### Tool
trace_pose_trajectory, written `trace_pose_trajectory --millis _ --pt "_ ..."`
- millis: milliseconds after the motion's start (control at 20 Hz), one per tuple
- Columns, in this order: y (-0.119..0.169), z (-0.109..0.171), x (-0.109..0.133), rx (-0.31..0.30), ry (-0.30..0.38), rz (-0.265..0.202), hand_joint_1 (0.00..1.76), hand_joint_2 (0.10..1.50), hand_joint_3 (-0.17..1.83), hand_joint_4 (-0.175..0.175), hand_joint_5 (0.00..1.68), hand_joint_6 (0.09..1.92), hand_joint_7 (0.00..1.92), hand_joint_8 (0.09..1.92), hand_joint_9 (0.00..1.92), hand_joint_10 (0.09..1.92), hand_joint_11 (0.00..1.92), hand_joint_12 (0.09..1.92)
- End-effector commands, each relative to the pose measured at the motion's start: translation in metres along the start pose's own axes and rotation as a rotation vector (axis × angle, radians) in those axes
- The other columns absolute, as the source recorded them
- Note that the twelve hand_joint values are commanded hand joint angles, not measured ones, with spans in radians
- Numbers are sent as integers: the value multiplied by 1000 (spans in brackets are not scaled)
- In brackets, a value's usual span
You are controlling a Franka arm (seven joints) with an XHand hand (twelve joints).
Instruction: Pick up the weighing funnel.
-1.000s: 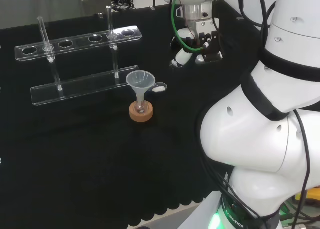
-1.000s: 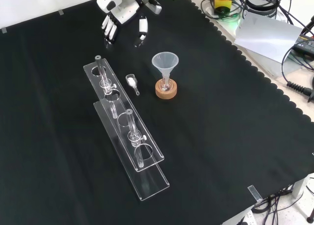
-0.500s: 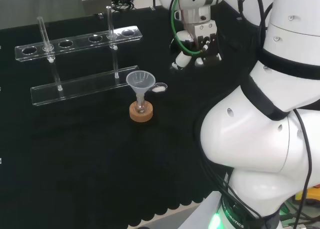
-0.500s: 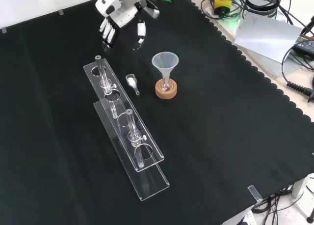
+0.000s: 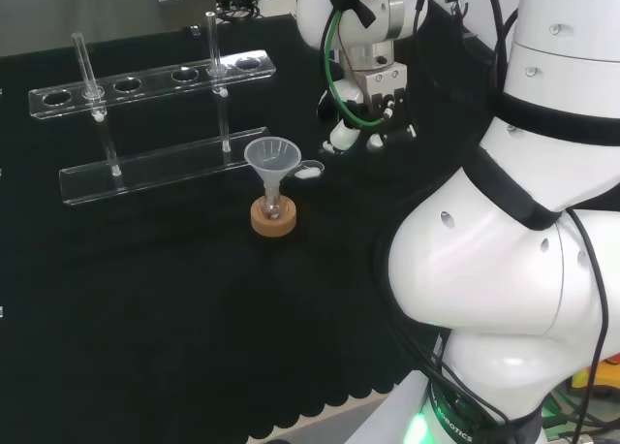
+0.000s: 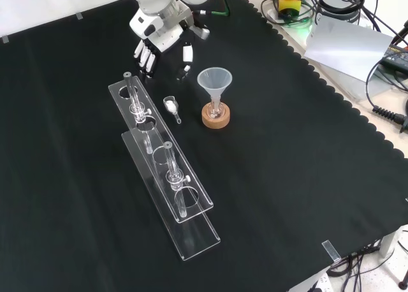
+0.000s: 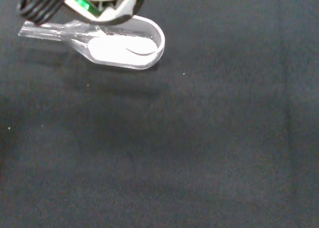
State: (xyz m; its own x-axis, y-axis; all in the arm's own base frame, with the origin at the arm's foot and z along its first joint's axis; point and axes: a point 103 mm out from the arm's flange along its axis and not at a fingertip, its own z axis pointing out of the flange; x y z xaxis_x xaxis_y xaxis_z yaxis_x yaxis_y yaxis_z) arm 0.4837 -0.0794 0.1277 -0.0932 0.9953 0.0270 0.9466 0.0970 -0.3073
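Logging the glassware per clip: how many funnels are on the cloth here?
2. The funnel stands mouth up in a flask on a cork ring; the weighing funnel lies in the front view between it and the clear rack. Clear ware could hide more.

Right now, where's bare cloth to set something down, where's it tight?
Front view: open cloth right of and below the funnel, and left of the rack. Tight: the strip between rack and funnel, where the weighing funnel lies, hand close beyond it.

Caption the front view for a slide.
Open hand poised near the weighing funnel, lying between rack and funnel.
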Motion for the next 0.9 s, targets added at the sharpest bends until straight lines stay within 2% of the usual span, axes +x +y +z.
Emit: trace_pose_trajectory --millis 50,250,900 --pt "2 12 6 1 -1 -18 913 637 672 -54 622 564 500 687 719 522 440 1304" --pt "6 21 10 11 -1 -32 919 632 683 -54 600 629 503 693 722 524 444 1303" --pt "20 39 19 39 20 -46 919 627 698 -59 550 634 526 701 735 528 451 1302"
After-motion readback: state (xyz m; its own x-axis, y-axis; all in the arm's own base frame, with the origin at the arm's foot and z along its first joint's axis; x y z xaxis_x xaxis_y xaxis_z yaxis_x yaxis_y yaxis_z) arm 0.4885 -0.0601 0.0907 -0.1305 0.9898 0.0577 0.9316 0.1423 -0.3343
